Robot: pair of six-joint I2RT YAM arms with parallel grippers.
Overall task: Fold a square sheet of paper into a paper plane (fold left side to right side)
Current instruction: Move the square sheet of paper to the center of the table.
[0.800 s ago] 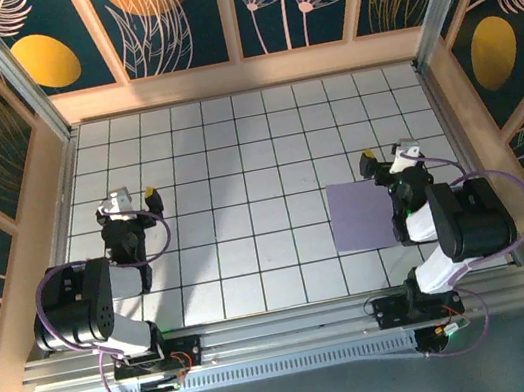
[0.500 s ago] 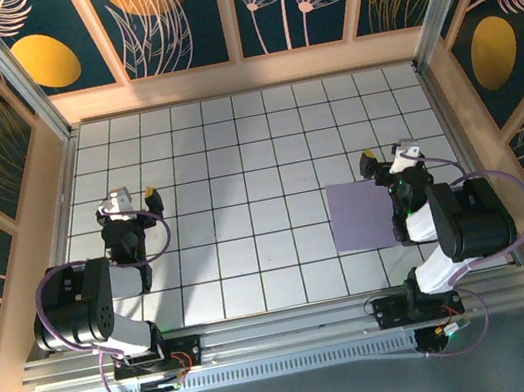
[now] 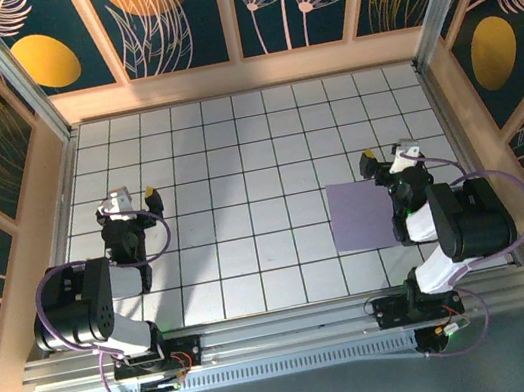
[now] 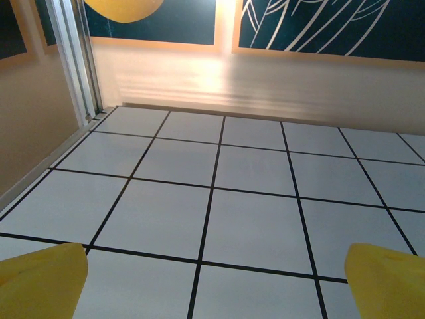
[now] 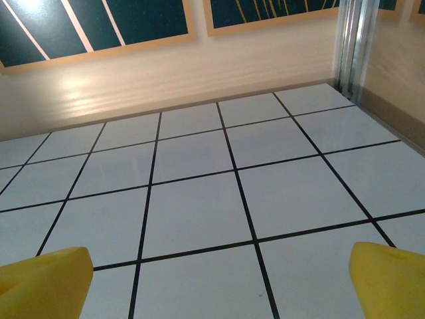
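No change — nothing has moved.

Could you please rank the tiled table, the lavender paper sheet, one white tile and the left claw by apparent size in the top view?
1. tiled table
2. lavender paper sheet
3. white tile and left claw look alike; the claw may be nearer the camera, so I leave them unranked.
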